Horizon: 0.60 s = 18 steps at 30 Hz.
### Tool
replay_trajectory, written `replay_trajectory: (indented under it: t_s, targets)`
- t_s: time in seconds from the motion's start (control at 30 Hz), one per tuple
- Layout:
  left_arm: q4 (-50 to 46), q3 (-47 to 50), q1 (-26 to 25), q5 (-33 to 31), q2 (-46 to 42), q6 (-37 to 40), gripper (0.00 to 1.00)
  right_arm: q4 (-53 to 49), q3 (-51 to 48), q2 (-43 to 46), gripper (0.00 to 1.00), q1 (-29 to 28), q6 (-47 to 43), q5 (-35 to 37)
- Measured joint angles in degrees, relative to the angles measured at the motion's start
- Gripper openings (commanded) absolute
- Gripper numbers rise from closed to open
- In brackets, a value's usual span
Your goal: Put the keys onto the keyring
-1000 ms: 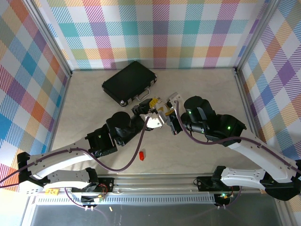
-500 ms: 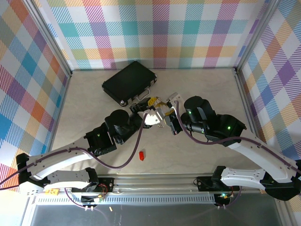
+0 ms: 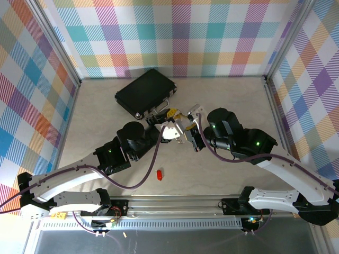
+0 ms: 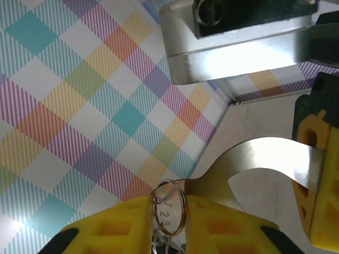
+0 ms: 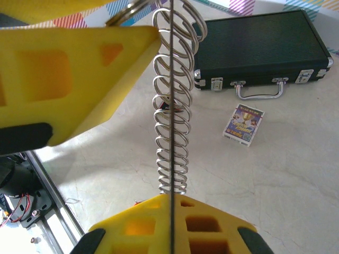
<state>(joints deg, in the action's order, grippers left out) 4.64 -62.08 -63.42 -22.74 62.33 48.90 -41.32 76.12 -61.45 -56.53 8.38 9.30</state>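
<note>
Over at the back left of the surface (image 3: pixel 92 119), the black case (image 3: pixel 144 93) is sitting with its lid shut and its handle facing the arms, so whatever is inside is staying hidden. Just off that handle a small printed card (image 5: pixel 243 124) is lying flat on the surface.

Nearer the front edge, the red key (image 3: pixel 159 174) is lying alone, well apart from both claws.

Moving to the middle, the left claw (image 4: pixel 169 207) is pinching the keyring (image 5: pixel 172 106) by a small split ring (image 4: pixel 170 205), with one of its yellow pads (image 4: pixel 114 222) pressing on each side. The keyring is being held up off the surface, and its row of silver coils is running between the two claws.

On the right, the right claw (image 5: pixel 172 207) is squeezing the keyring's flat metal plate, its fingers pressed together around it.
</note>
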Motion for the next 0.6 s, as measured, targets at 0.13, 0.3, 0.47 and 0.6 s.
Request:
replay_trajectory:
  t_s: [0.13,0.3,0.47,0.6]
  targets:
    - [-0.07,0.00,0.00,0.15,0.11,-0.02,0.16,-0.02,0.00,0.00,0.00,0.00,0.00,0.00]
    - [0.00,-0.04,0.00,0.13,0.09,-0.04,0.07,-0.50,0.00,0.00,0.00,0.00,0.00,0.04]
    - [-0.48,-0.63,0.22,0.48,0.07,-1.27,0.00,-0.66,0.00,0.00,0.00,0.00,0.00,0.02]
    - [-3.34,-2.12,0.81,1.90,-0.31,-3.28,0.00,-0.48,0.00,0.11,0.00,0.00,-0.07,0.00]
